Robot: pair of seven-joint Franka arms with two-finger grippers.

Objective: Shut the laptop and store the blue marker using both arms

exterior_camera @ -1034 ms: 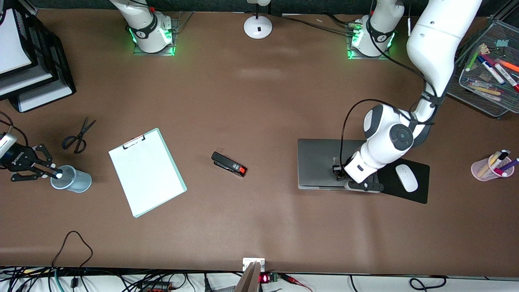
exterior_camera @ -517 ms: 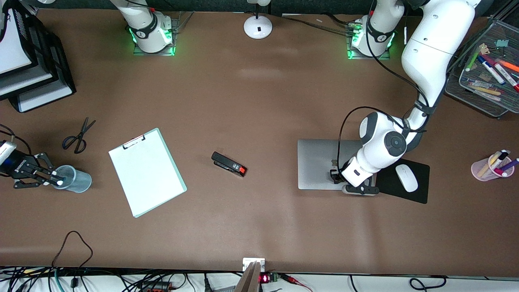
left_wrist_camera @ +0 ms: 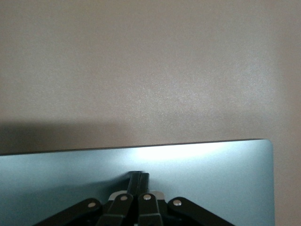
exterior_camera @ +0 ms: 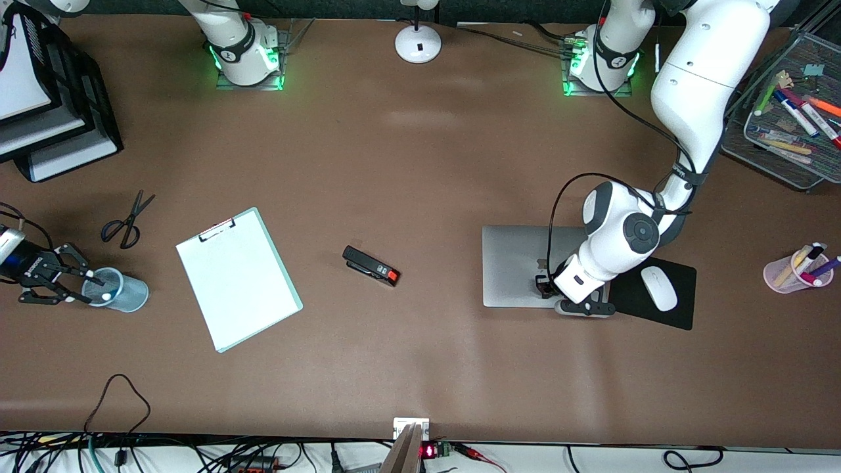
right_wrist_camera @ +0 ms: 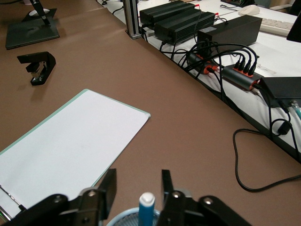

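The silver-grey laptop lies closed toward the left arm's end of the table. My left gripper is shut, its tips resting on the lid near the edge closest to the front camera. In the left wrist view the shut left gripper touches the laptop lid. The blue marker stands whitish end up in a light-blue cup at the right arm's end. My right gripper is open over the cup, its fingers apart on either side of the marker and not touching it.
Scissors lie near the cup, and a clipboard and a black stapler lie between the cup and the laptop. A white mouse sits on a black mousepad beside the laptop. A pink cup of markers and a mesh tray stand at the left arm's end.
The right gripper has opened and let go of the blue marker, which now stands in the cup. The laptop lid went fully flat under the left gripper a second ago.
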